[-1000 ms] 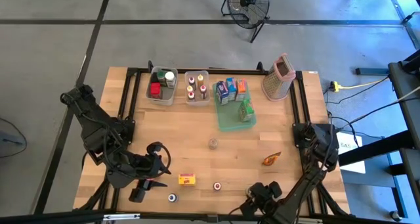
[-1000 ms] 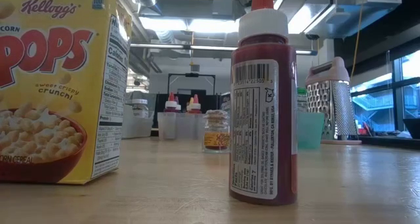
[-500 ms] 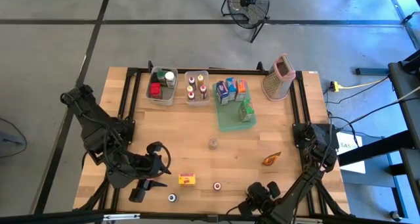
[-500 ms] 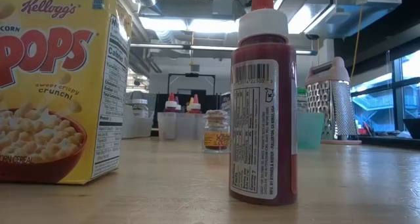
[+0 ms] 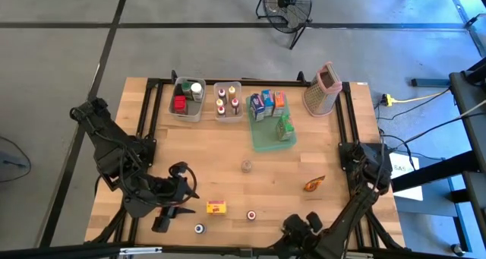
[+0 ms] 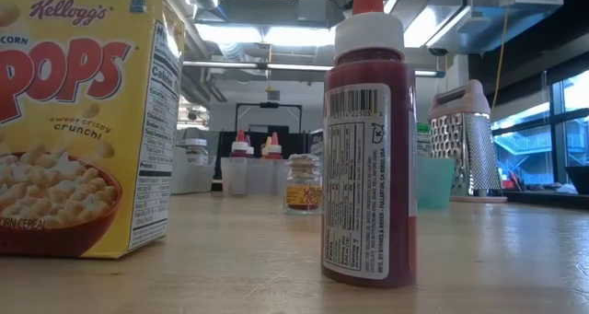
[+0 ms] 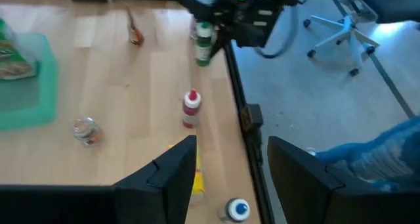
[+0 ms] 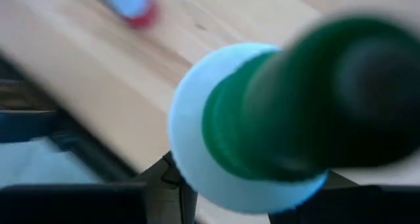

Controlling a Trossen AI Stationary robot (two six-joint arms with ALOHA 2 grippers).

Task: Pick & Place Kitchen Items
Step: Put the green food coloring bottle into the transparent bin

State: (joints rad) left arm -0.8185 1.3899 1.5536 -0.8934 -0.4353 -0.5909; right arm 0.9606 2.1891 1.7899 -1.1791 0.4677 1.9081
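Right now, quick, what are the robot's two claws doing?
Left gripper: open, holding nothing, near the table's front edge.
Right gripper: shut on a green-capped bottle.

Low view, yellow cereal box (image 6: 83, 121) at the worktop's near edge: "Kellogg's" in red script along the top, large red "POPS" with "CORN" cut off above it, "sweet crispy crunch" beneath, "CORN CEREAL" partly legible at the bottom front; its side panel carries a nutrition table headed "Calories", the rest too fine to read. Red sauce bottle (image 6: 370, 148) just beside it bears a barcode and small print, not legible. Large letters ending in "AS" on the white item at the right in the high view; no readable text in the wrist views.
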